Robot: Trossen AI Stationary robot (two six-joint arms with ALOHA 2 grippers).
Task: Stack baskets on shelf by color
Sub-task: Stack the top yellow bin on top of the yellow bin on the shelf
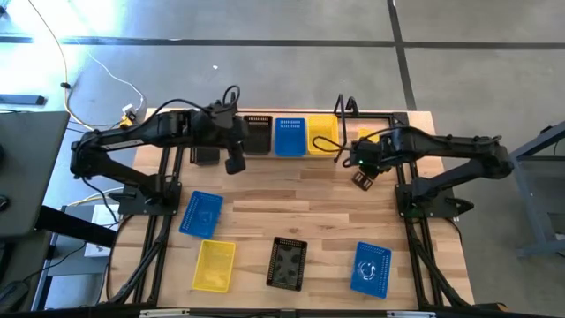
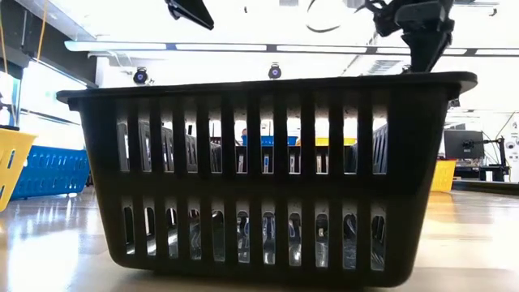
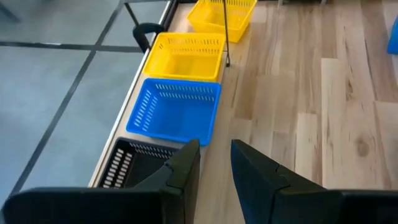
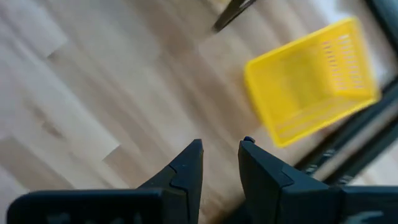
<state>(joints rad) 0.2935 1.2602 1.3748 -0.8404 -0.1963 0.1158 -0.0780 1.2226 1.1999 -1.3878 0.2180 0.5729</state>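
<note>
Along the table's far edge stand a black basket [image 1: 257, 134], a blue basket [image 1: 290, 137] and a yellow basket [image 1: 322, 134] in a row; the left wrist view shows them as black [image 3: 134, 163], blue [image 3: 175, 111] and yellow [image 3: 185, 56]. A second yellow basket [image 3: 222, 15] [image 4: 311, 81] sits just beyond them, partly under my right arm. On the table lie a blue basket [image 1: 201, 214], a yellow one [image 1: 214, 265], a black one [image 1: 288, 263] and another blue one [image 1: 371, 268]. My left gripper [image 1: 234, 163] [image 3: 215, 155] hovers near the black basket, narrowly open and empty. My right gripper [image 1: 362, 179] [image 4: 221, 152] is narrowly open and empty over bare wood.
The black basket [image 2: 259, 178] on the near side of the table fills the low view, with a yellow basket [image 2: 12, 162] and a blue basket [image 2: 49, 170] at its left. Black frame rods [image 1: 168, 221] run along both table sides. Bare wood lies mid-table [image 1: 291, 199].
</note>
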